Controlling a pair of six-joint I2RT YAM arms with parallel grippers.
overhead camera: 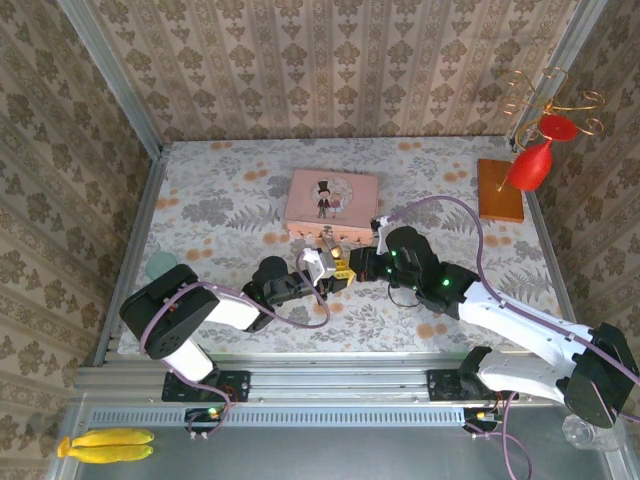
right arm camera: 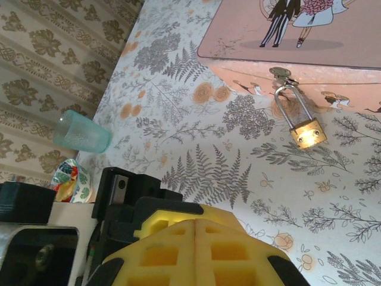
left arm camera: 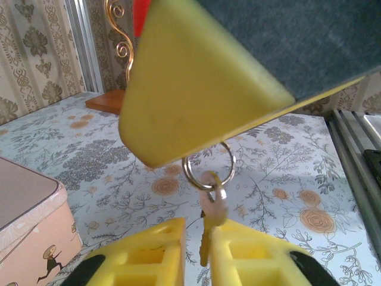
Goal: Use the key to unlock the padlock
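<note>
The tiny brass padlock (right arm camera: pixel 308 133) hangs by its silver shackle from the hasp on the front of the pink tin (right arm camera: pixel 333 56); from above the padlock (overhead camera: pixel 329 237) shows just beyond both grippers. My right gripper (right arm camera: pixel 195 220) is shut, and its yellow finger (left arm camera: pixel 196 77) pinches the top of a silver key ring (left arm camera: pixel 208 168). The key (left arm camera: pixel 206 235) dangles from that ring, down between the fingers of my left gripper (left arm camera: pixel 199 222). The blade rests against one finger, with a thin gap to the other. The two grippers meet tip to tip (overhead camera: pixel 338 268).
A teal cup (overhead camera: pixel 160 265) lies by the left wall. At the back right stands a wooden block (overhead camera: pixel 499 190) with a wire stand and red ornaments (overhead camera: pixel 533 160). Bananas (overhead camera: pixel 105 445) lie off the table at the near left. Patterned walls close in three sides.
</note>
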